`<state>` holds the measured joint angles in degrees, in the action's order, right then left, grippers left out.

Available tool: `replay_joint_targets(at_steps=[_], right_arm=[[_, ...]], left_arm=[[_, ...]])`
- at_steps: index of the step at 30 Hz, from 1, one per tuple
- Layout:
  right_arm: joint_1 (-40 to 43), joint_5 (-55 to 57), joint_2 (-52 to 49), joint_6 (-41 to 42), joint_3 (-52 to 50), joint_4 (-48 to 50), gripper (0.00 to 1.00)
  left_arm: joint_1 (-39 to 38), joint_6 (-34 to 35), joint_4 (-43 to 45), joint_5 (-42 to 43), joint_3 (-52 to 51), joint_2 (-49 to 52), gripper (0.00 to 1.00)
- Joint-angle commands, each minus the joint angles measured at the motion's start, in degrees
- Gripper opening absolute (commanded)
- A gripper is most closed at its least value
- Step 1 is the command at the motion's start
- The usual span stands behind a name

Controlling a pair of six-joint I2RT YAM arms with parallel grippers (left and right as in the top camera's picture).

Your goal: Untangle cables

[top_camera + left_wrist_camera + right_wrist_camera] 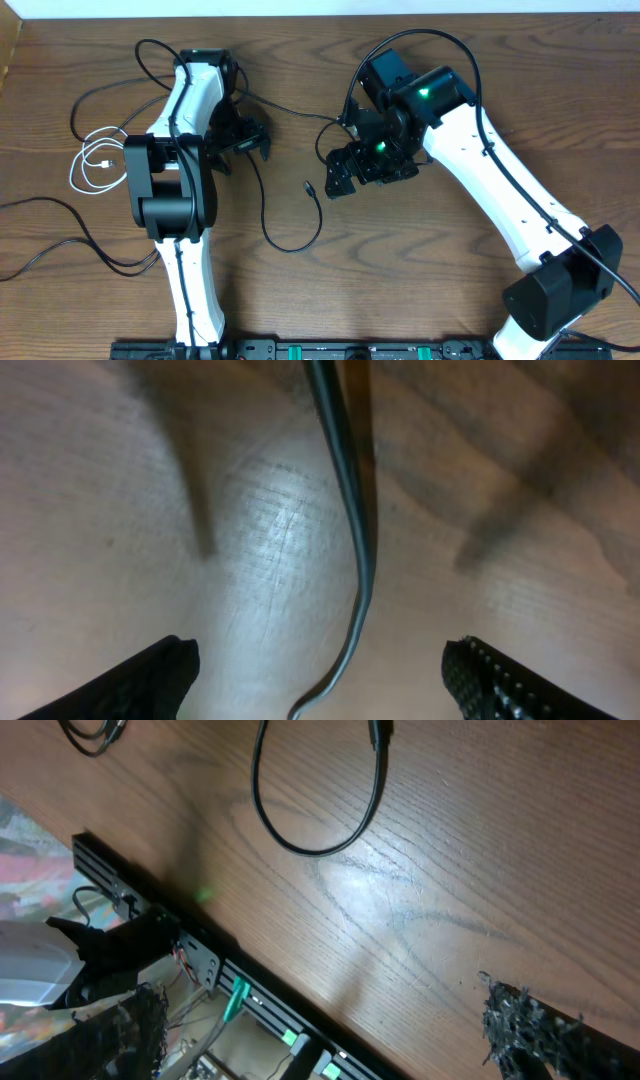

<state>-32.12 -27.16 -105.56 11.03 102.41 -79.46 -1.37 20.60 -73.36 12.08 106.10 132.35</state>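
Both pincers are gaping wide with nothing clamped: the left gripper (320, 653) is hovering over the wooden table (420, 290) with the thin black cable (352, 510) running loose between its fingers, and the right gripper (320, 995) is hanging near that cable's loop. From the left gripper the black cable is curving toward the table's near edge, looping round and rising to its small end plug (309, 187), which is lying between the two grippers. The thin white cable (92, 160) is lying coiled beyond the left arm, touching a loop of black cable.
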Motion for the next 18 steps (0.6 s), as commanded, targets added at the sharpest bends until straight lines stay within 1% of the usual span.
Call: replay_joint_targets(at_steps=[1,2,6,10,13,18], right_arm=[[-0.24,-0.17,-0.02,-0.39,-0.15,0.39,0.99],[-0.24,-0.15,-0.02,-0.39,-0.15,0.39,0.99],[-0.24,-0.15,0.0,-0.39,-0.15,0.39,0.99],[-0.24,-0.15,-0.02,-0.39,-0.15,0.44,0.99],[-0.24,-0.15,-0.02,-0.39,-0.15,0.63,0.99],[-0.24,-0.13,0.0,-0.39,-0.15,1.05,0.99]], left_arm=[[-0.39,0.96,1.73,-0.57,-1.07,-0.09,0.8],[-0.37,0.96,2.69,-0.57,-1.16,-0.09,0.77],[-0.37,0.94,5.81,-0.59,-1.42,-0.09,0.7],[-0.37,0.94,8.92,-0.57,-2.27,0.02,0.6],[-0.37,0.94,10.82,-0.61,-3.06,0.07,0.55],[-0.37,0.94,12.66,-1.25,-3.52,0.11,0.36]])
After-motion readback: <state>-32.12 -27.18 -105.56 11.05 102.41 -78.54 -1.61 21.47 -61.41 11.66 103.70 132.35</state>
